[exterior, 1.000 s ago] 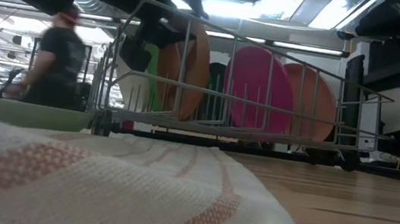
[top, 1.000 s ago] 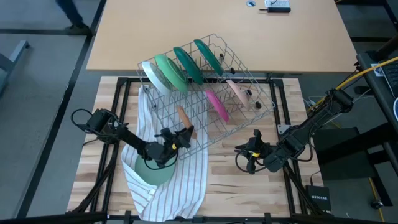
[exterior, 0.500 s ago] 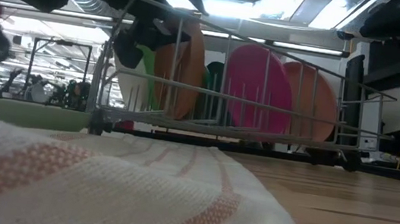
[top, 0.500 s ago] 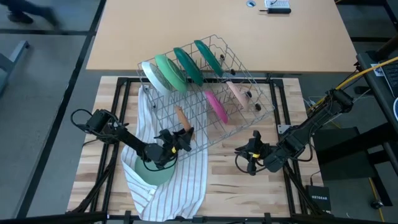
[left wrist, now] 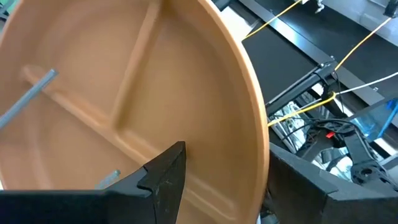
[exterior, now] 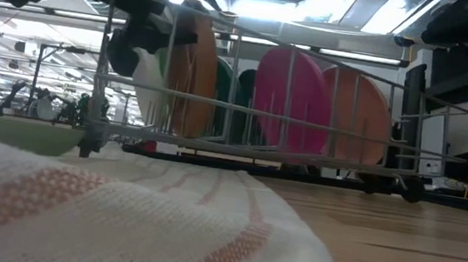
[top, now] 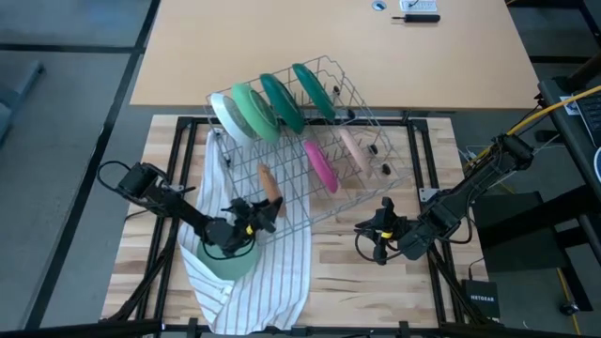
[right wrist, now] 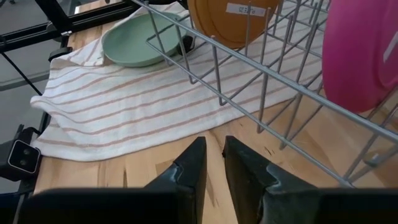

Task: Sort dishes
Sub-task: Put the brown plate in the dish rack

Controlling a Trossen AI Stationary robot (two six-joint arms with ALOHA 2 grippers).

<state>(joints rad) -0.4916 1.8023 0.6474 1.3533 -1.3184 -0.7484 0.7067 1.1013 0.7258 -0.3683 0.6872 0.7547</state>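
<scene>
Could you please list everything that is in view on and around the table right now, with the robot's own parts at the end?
Wire rack: one, silver, far middle of the table, its near-left end over the cloth.
Green plates: four on edge in the rack's far row, white-backed light green to dark green.
Magenta plate: one, on edge in the rack's near row.
Peach-pink plate: one, on edge right of the magenta one.
Brown-orange plate: one, on edge at the rack's near-left.
Light green bowl: one, lying on the cloth.
Striped cloth: one, white, near left.
Left gripper: open astride the brown-orange plate.
Right gripper: near right, over bare wood.
</scene>
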